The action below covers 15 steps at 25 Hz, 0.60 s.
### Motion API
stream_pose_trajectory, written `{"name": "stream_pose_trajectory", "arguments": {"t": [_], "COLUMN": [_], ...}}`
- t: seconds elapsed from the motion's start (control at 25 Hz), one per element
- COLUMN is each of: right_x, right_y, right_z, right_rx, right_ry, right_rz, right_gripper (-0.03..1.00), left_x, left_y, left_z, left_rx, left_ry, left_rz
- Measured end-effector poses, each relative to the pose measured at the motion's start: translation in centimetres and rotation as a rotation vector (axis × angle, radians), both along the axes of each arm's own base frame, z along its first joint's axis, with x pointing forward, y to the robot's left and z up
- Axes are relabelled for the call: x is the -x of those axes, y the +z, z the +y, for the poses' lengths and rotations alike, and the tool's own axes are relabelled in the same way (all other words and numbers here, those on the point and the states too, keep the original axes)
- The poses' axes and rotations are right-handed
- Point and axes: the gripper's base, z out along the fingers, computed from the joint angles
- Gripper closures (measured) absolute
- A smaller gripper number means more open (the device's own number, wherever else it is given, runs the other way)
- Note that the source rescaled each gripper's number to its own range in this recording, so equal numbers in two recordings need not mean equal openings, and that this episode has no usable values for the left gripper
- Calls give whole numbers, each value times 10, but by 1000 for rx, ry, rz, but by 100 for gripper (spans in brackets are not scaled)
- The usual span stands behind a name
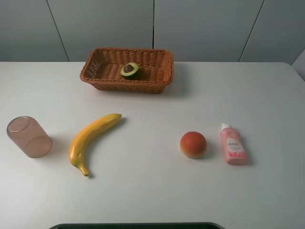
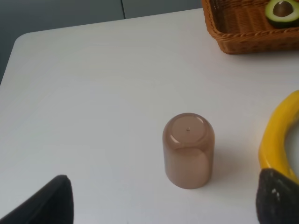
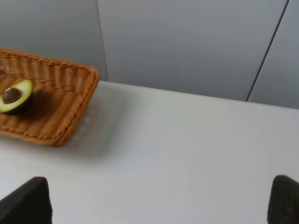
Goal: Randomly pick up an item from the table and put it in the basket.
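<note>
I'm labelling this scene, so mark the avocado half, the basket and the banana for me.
avocado half [image 1: 129, 70], exterior high view, on the pit and flesh facing up.
basket [image 1: 125, 86], exterior high view, on the near woven wall.
banana [image 1: 90, 135], exterior high view, on the middle of its curved body.

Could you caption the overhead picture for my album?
Halved avocado in wicker basket; banana, cup, fruit, bottle remain.

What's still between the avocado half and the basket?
Nothing: the avocado half already lies inside the basket, cut side up. Both grippers are clear of it and open.
</note>
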Motion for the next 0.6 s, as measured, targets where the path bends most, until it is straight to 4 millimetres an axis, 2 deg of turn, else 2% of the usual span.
{"name": "stream_pose_trajectory", "arguments": {"t": [0.2, 0.4, 0.6], "right_x": [43, 83, 114], "right_y": [-27, -44, -62], "right_z": [-5, -10, -14], "right_rx": [-9, -24, -41], "right_ry": [20, 39, 54], "right_rz": [26, 6, -42], "right_gripper": [-3, -3, -3], "left_x": [0, 0, 0], "left_y": [0, 0, 0], "left_z": [0, 0, 0], "left_rx": [0, 0, 0], "left_ry": [0, 0, 0], "left_rz": [0, 0, 0]}}
